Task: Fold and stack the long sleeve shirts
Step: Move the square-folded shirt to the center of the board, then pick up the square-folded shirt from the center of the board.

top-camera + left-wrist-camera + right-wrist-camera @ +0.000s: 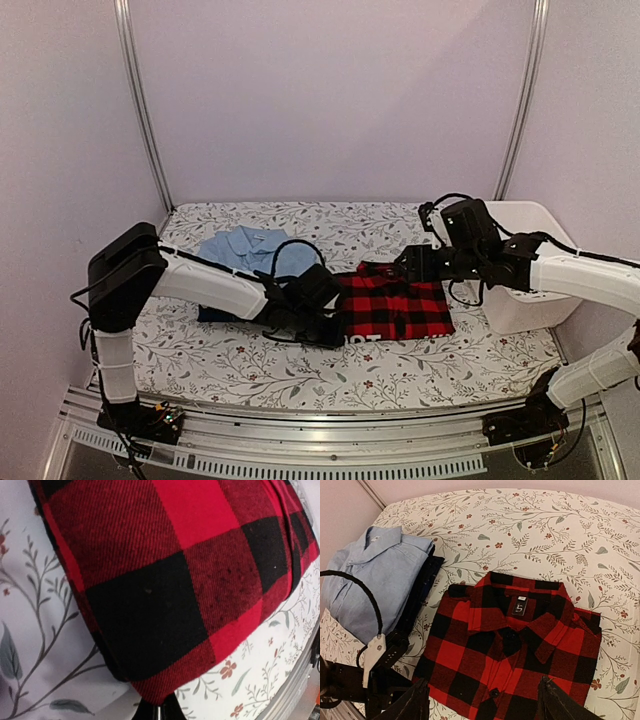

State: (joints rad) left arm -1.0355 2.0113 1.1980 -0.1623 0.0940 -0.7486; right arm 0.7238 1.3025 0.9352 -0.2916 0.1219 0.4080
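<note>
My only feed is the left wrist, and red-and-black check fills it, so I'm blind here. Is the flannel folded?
Observer: Yes. The flannel shirt lies folded into a rectangle, collar and front facing up.
Operator: Where's the stack?
Observer: The light blue shirt lies folded on top of the dark navy garment, to the flannel's left.
Operator: And the right claw?
Observer: The right claw is open, poised over the flannel and gripping nothing.
</note>
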